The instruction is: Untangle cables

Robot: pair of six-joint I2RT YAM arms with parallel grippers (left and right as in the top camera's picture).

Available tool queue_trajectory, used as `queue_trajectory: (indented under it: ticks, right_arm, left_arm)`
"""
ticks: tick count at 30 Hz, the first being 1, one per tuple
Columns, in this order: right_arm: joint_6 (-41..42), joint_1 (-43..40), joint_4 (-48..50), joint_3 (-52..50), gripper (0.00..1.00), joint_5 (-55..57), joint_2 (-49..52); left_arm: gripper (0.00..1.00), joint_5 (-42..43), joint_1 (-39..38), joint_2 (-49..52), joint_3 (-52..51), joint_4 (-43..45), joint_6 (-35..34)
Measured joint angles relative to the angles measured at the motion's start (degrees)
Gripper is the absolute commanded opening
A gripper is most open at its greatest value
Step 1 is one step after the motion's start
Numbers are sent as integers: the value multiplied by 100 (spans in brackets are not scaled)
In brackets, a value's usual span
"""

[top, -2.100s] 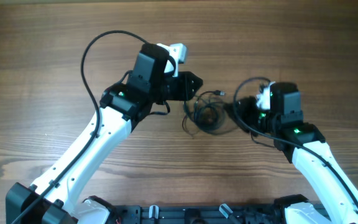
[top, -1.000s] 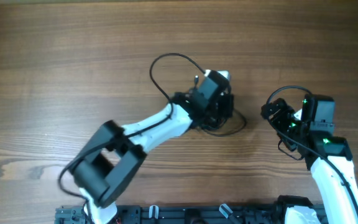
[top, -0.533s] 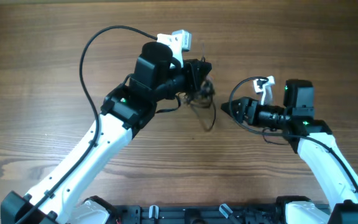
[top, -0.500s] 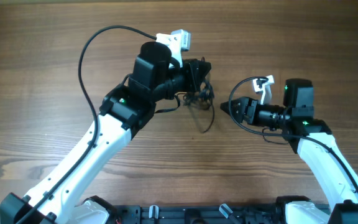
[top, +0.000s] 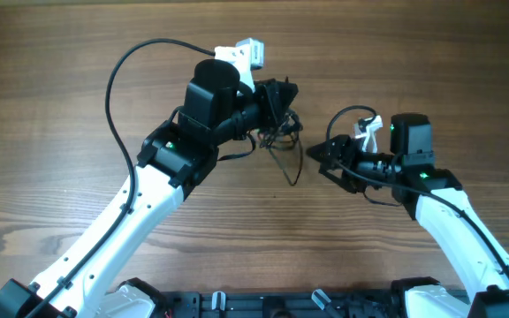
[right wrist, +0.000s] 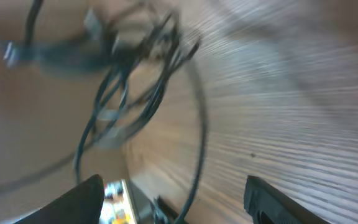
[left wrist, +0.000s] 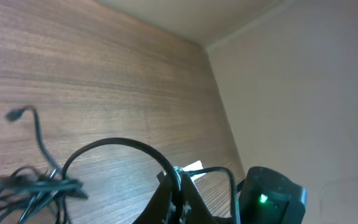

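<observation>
The tangled cables [top: 281, 140] hang in a knot above the middle of the wooden table [top: 431, 53], one loose strand trailing down toward it. They are pinched at the top by the left gripper [top: 277, 95], whose jaws are pressed together on the bundle, apparently to hold it up so the loops fall free. The right gripper [top: 324, 159] points at the bundle from just beside it, its fingers [right wrist: 84, 198] spread wide with a dangling loop between them in the wrist view, seemingly placed to catch one strand and draw it out.
</observation>
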Motion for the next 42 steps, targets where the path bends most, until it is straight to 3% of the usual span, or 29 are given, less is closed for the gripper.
queue_trajectory:
  ticks: [3, 4, 5, 6, 7, 10, 12, 17, 20, 22, 28, 35, 42]
  right_arm:
    - [859, 393, 85, 0, 73, 704, 205]
    - [1045, 544, 221, -2, 62, 820, 306]
    - [1246, 741, 507, 0, 41, 922, 455]
    - [1362, 955, 787, 7, 9, 994, 616]
    - [1504, 1193, 992, 7, 4, 1102, 772]
    - [1460, 1309, 981, 9, 4, 1473, 1027]
    - [1091, 988, 820, 13, 4, 1510, 1008]
    - [-509, -1663, -374, 15, 4, 1580, -247]
    - [-1104, -2846, -763, 28, 4, 1432, -984]
    - [-1207, -3436, -780, 31, 4, 1620, -1012]
    - [-1344, -3491, -791, 31, 4, 1639, -1008]
    - [-1978, -3388, -907, 31, 4, 411, -1008]
    - [-2015, -2155, -619, 31, 4, 170, -1008]
  left_arm:
    - [4, -44, -11, 0, 0, 68, -142]
    - [4, -46, -22, 0, 0, 133, -162]
    - [4, -61, -55, 0, 0, 254, -184]
    - [4, -76, -109, 0, 0, 389, -190]
    - [4, -81, -153, 0, 0, 485, -203]
    - [4, -79, -146, -15, 0, 372, -205]
    - [4, -66, 107, -114, 9, -177, -197]
    - [4, -258, 1869, -953, -2, -2481, 221]
    - [4, -411, 2922, -1445, -2, -3322, 356]
    - [4, -750, 3637, -1600, 2, -3416, 389]
    - [4, -1126, 4568, -1622, 2, -3495, 424]
    - [4, -647, 4579, -1451, 2, -3501, 424]
    - [5, -501, 4579, -1058, 2, -3425, 426]
